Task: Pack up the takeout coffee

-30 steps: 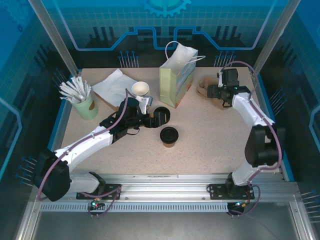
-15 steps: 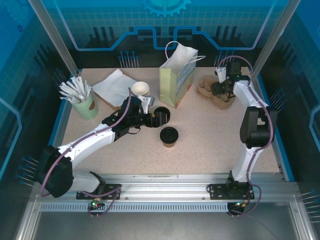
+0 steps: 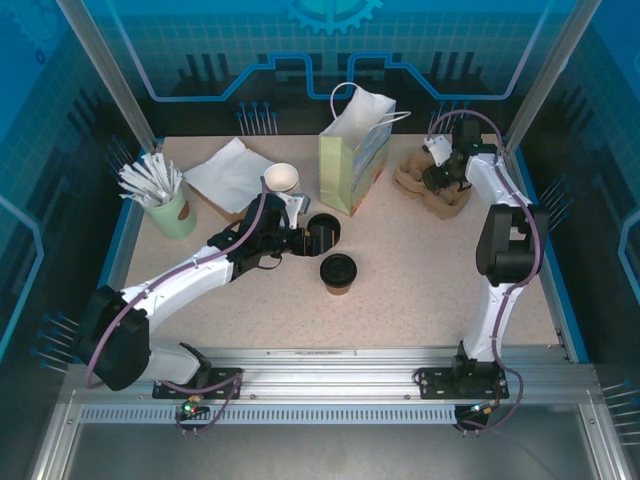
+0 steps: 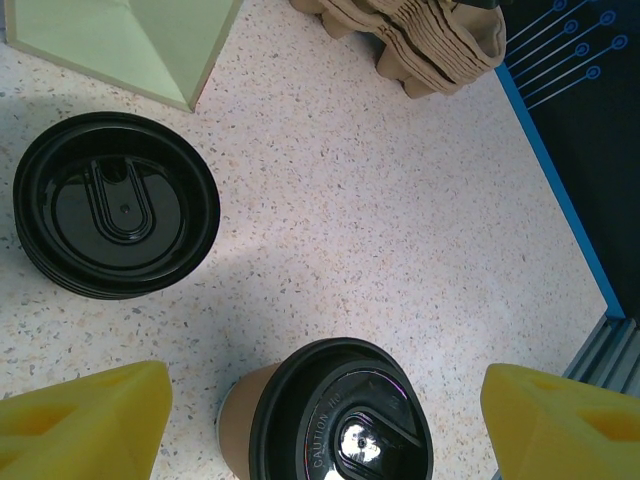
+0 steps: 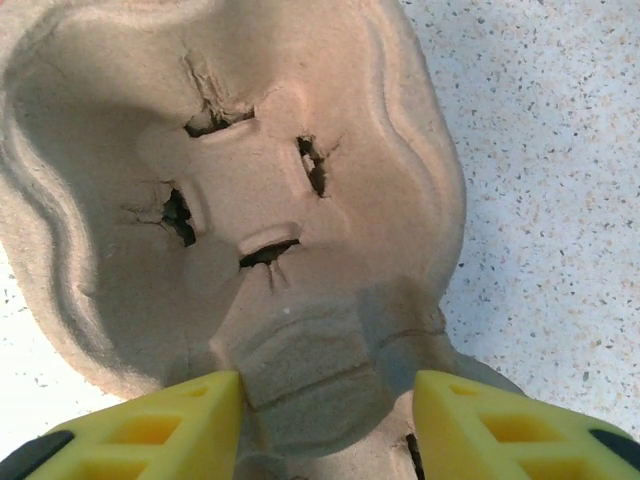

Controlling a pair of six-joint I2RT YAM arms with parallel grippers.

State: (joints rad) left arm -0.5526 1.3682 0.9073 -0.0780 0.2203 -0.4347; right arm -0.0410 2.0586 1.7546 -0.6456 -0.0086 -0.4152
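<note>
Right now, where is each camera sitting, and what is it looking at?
Top external: above and behind, looking down on the table; the left arm and right arm show, bases nearest.
Left wrist: on the left arm, looking down at the takeout coffee and loose lids; the yellow left fingers show at the bottom corners.
Right wrist: on the right arm, close above the cup carrier; the yellow right fingers flank its tab.
Shared: top and left wrist both see the coffee, lids and carrier.
</note>
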